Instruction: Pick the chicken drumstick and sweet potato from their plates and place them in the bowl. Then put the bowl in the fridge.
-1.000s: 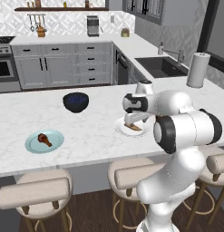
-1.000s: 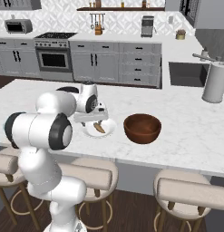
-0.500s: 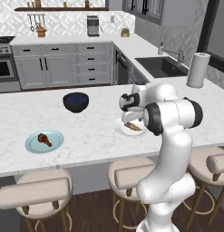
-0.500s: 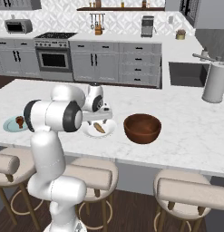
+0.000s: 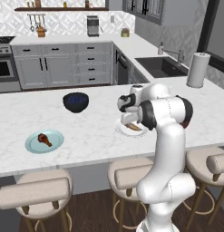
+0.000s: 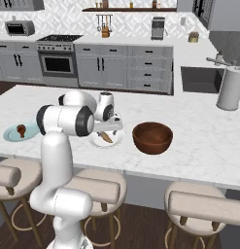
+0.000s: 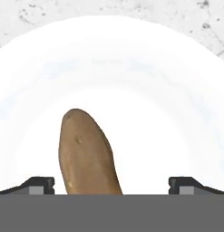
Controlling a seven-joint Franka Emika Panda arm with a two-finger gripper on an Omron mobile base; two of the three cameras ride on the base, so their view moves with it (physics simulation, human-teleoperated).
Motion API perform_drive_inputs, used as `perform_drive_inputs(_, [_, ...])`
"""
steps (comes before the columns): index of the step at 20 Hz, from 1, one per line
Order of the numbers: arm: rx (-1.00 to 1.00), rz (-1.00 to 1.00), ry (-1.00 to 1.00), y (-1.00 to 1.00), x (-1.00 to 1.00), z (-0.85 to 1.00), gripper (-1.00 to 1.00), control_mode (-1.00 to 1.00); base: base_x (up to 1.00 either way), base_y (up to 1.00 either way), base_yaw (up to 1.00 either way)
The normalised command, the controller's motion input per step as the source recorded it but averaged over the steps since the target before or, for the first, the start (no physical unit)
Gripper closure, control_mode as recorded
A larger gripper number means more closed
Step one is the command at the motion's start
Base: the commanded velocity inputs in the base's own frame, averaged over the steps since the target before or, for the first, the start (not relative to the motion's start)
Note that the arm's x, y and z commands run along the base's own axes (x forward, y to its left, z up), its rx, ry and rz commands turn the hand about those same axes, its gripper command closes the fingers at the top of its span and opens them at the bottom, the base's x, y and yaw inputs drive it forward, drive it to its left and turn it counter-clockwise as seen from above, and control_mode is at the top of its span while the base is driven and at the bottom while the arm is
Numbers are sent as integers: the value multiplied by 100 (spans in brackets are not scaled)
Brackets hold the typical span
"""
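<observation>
The sweet potato lies on the white plate, a tan tuber pointing away from the hand. My gripper hangs just above it, open, with one fingertip on each side and the potato nearer the left one. From the base views the gripper sits low over the white plate. The chicken drumstick rests on the pale blue plate further left. The wooden bowl stands right of the white plate. The fridge is out of view.
A dark blue bowl stands behind the plates on the island. A paper towel roll stands at the far right, near the sink. Bar stools line the island's near edge.
The arm's elbow has swung up over the island's near edge. The hand has come down closer over the white plate. The jaws have stayed open.
</observation>
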Motion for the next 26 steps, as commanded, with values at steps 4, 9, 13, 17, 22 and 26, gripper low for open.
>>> perform_drive_inputs(4, [0, 0, 0, 0, 1, -52, -100, -100, 0, 0, 0])
perform_drive_inputs(9, [0, 2, 0, 0, -1, -45, 100, -100, 0, 0, 0])
perform_drive_inputs(13, [0, 0, 0, 34, -19, -19, 100, -100, 0, 0, 0])
perform_drive_inputs(17, [-3, 0, 0, 32, -30, 1, 100, -100, 0, 0, 0])
perform_drive_inputs(22, [-1, 0, -10, 0, -76, 71, 100, -100, 0, 0, 0])
perform_drive_inputs(26, [-1, -1, -12, 0, -76, 90, 100, -100, 0, 0, 0])
